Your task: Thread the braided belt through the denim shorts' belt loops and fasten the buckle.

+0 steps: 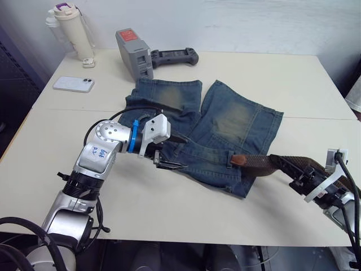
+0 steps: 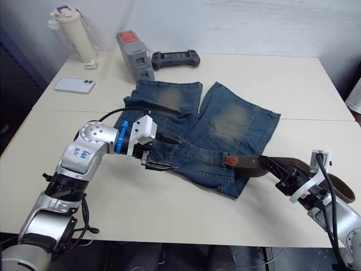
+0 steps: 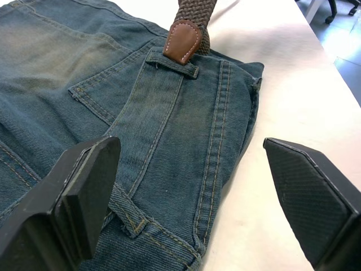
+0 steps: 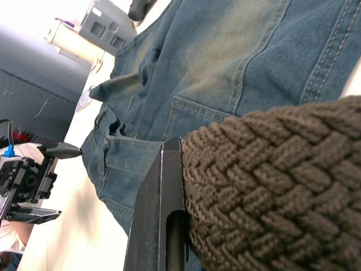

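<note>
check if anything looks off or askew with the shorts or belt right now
The denim shorts lie skewed and rumpled, one leg folded over. The braided belt has only its tan tip on top of one belt loop; the rest trails off right.

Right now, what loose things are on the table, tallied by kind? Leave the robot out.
Clothing: 2, the denim shorts and the braided belt.
Drink bottles: 1, the white bottle.
Phones: 1, the white phone.
Grey battery packs: 1, the grey pack.
Black handheld controllers: 1, the black controller.
Total: 6
</note>
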`<state>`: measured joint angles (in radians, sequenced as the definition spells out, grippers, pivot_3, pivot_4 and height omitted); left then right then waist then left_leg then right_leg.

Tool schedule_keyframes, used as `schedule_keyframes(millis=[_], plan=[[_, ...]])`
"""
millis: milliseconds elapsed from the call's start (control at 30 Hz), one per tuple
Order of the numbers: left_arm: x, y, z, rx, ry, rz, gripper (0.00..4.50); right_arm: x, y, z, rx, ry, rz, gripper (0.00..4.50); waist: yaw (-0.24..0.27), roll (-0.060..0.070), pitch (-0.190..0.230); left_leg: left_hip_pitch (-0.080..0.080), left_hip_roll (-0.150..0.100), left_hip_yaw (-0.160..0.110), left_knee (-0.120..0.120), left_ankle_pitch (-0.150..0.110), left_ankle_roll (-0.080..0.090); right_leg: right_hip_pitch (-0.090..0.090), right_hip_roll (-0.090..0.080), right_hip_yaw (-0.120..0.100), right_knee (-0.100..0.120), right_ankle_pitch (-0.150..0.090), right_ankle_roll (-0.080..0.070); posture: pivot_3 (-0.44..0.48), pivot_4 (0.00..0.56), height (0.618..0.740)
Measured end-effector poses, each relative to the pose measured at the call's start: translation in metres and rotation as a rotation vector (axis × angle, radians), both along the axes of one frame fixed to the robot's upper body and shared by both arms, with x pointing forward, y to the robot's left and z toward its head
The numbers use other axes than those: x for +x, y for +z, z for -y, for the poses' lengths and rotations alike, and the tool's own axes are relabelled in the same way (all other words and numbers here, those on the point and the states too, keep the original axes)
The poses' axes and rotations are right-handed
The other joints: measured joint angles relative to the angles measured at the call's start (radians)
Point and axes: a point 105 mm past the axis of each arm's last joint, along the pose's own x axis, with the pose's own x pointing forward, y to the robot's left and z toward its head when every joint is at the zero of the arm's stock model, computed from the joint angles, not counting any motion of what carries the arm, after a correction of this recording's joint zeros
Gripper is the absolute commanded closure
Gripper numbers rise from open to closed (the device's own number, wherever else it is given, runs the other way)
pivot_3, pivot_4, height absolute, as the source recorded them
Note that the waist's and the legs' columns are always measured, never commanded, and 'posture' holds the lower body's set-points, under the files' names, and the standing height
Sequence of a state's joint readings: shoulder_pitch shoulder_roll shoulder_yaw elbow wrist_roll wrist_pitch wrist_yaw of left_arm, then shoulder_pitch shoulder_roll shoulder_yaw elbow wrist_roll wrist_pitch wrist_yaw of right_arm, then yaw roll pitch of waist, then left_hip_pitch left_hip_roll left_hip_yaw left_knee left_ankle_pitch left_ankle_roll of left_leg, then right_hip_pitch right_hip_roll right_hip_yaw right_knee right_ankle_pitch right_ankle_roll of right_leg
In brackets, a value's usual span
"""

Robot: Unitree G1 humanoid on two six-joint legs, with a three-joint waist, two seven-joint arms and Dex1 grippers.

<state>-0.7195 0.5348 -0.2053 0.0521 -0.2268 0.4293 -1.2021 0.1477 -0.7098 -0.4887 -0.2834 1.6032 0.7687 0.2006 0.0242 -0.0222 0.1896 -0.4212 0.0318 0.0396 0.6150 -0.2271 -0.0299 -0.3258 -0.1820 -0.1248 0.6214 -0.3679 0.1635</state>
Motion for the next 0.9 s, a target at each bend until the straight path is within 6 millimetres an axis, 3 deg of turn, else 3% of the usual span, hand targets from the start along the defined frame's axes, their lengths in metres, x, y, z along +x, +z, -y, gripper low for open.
schedule_keyframes(millis=[200,400,733,900], plan=[[0.0,-0.001,-0.002,0.004,0.006,-0.002,0.04,0.001,0.01,0.012,0.0,-0.037,0.038,4.5,0.0,0.0,0.0,0.0,0.0,0.0,0.0,0.0,0.0,0.0,0.0,0.0,0.0,0.0,0.0,0.0,0.15,0.74],[0.0,-0.004,-0.003,0.005,0.016,-0.01,0.04,0.004,0.0,-0.001,0.036,0.0,0.019,4.5,0.0,0.0,0.0,0.0,0.0,0.0,0.0,0.0,0.0,0.0,0.0,0.0,0.0,0.0,0.0,0.0,0.15,0.74],[0.0,-0.007,-0.007,0.01,0.025,-0.019,0.04,0.006,0.036,0.001,0.064,-0.002,0.135,4.5,0.0,0.0,0.0,0.0,0.0,0.0,0.0,0.0,0.0,0.0,0.0,0.0,0.0,0.0,0.0,0.0,0.15,0.74],[0.0,-0.007,-0.006,0.01,0.026,-0.018,0.04,0.004,0.032,-0.005,0.055,0.023,0.112,4.5,0.0,0.0,0.0,0.0,0.0,0.0,0.0,0.0,0.0,0.0,0.0,0.0,0.0,0.0,0.0,0.0,0.15,0.74]])
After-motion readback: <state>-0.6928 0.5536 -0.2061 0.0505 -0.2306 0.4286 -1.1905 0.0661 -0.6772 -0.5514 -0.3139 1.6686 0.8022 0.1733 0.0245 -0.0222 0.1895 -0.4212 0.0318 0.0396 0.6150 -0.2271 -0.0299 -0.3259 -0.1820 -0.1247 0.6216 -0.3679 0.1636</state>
